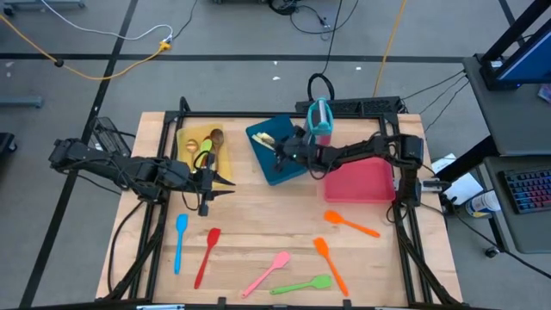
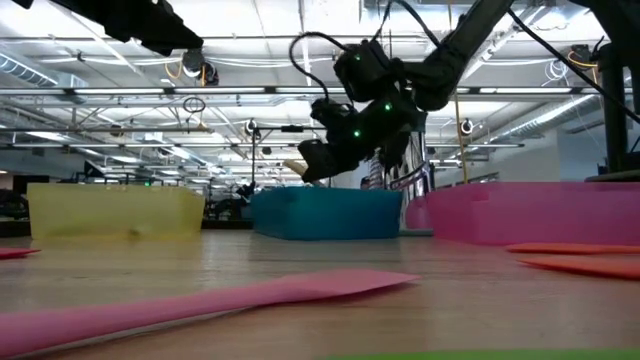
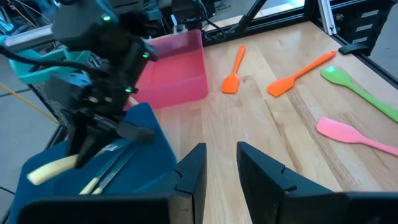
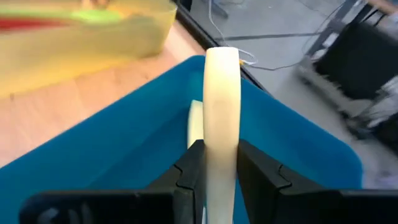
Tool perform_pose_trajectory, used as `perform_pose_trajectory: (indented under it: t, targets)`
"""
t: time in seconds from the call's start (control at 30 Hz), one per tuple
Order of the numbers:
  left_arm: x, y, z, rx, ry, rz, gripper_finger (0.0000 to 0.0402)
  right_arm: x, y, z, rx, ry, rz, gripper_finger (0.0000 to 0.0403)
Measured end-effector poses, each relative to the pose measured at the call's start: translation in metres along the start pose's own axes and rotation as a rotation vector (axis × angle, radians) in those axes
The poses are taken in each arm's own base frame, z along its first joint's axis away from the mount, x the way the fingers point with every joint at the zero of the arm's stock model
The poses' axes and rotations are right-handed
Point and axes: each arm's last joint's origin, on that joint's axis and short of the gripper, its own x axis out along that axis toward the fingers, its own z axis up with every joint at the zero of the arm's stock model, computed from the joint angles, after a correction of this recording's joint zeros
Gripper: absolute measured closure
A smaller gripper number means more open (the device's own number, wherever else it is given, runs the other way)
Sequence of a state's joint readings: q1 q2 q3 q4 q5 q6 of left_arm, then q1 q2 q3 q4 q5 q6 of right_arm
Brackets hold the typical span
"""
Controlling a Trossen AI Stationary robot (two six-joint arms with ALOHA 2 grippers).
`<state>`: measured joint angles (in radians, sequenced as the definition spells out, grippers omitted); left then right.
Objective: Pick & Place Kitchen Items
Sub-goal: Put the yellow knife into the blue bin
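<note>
Both arms were built of dark, near-black segments joined by rounded, blocky housings. The left arm (image 1: 112, 168) carried black cables looped along its links, and more black cabling trailed behind its base. The right arm (image 1: 370, 151) showed the same matte black casing, with a thick black cable arching in a loop above its wrist. Small green indicator lights glowed on the right arm's wrist housing (image 2: 365, 110). The left gripper (image 3: 221, 168) had two flat, angular black fingers with stepped inner faces and squared tips. The right gripper (image 4: 221, 165) had matching black fingers, likewise stepped and matte, rising from a broad black crossbar.
</note>
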<state>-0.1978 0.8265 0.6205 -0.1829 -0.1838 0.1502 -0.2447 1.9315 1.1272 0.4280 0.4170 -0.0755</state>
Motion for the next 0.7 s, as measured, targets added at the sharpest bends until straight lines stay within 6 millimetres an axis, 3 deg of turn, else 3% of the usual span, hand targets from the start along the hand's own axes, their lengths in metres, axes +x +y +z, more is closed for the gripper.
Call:
perform_pose_trajectory:
  t: [0.13, 0.33, 0.53, 0.7]
  targets:
    - [0.000, 0.000, 0.000, 0.001, 0.000, 0.000, 0.0309, -0.004, 0.012, 0.014, -0.077, 0.069, -0.014, 0.0337]
    - [0.000, 0.000, 0.000, 0.002, 0.000, 0.000, 0.0309, -0.007, 0.014, 0.030, 0.003, 0.192, -0.006, 0.0337]
    - [0.000, 0.000, 0.000, 0.001, 0.001, 0.000, 0.0309, -0.003, 0.005, 0.026, 0.060, 0.233, -0.006, 0.0337]
    - [0.000, 0.000, -0.001, 0.002, 0.010, -0.001, 0.0309, 0.011, 0.010, 0.008, 0.044, 0.276, -0.011, 0.0337]
